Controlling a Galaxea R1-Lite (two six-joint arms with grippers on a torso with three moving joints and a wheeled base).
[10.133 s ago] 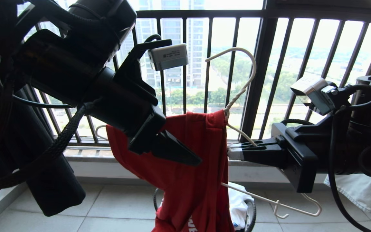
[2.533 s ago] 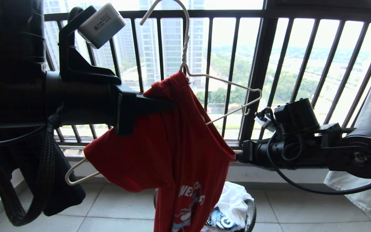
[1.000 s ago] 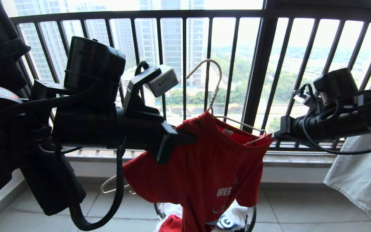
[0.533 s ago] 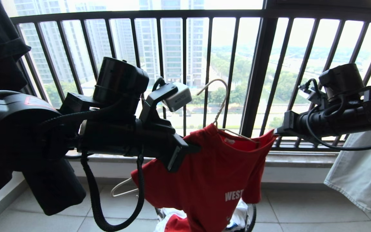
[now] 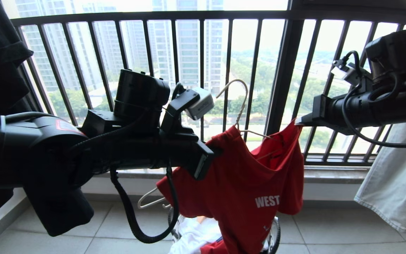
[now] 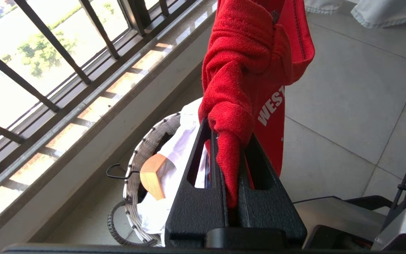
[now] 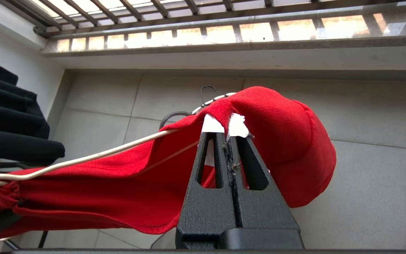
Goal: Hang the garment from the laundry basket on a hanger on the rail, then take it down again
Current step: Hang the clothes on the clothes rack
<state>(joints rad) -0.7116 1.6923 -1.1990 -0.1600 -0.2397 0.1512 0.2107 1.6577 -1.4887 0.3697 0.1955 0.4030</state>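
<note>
Our left gripper [image 6: 229,155] fingers pinch a fold of the red short-sleeved T-shirt [image 5: 248,183]; our right gripper [image 7: 229,135] fingers pinch its other edge. The thin cream-white wire hanger [image 5: 240,113] sits between them, one end still poking out. We should pull the cloth gently over that end.

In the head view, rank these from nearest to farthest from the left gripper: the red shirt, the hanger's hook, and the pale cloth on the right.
1. The garment: pinched in the left gripper, at the shoulder.
2. The hanger: its hook rises just above and right of those fingers.
3. The pale cloth: hanging at the far right edge, beyond the right gripper.
</note>
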